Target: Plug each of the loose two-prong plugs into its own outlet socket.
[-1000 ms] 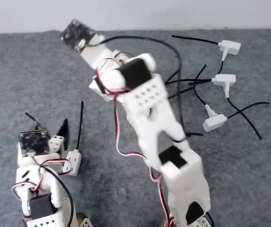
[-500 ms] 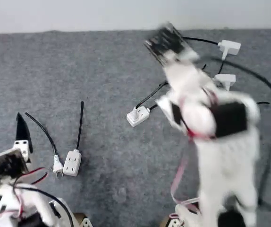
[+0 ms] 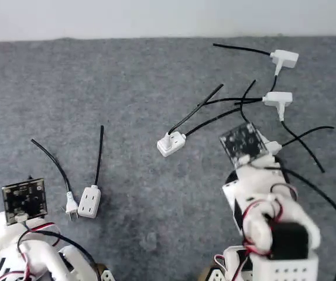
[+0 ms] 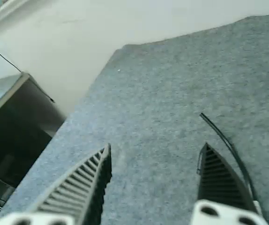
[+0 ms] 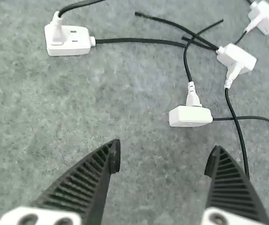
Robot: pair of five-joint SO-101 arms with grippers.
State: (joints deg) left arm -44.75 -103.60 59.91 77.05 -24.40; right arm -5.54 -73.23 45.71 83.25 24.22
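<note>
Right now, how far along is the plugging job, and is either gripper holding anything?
Not done yet: four outlets carry plugs, the middle outlet, the near outlet, the far outlet and the corner outlet. In hand: nothing; the left gripper and right gripper are open and empty. Left: the loose plug lies beside the left outlet, not inserted.

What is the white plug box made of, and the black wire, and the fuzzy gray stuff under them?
The white outlet socket looks like hard, smooth plastic: even surface, rounded edges. The black cord looks rubber- or vinyl-coated: thin, matte, gently curving. The gray table cover looks like felt or low carpet: speckled, fuzzy texture.
</note>
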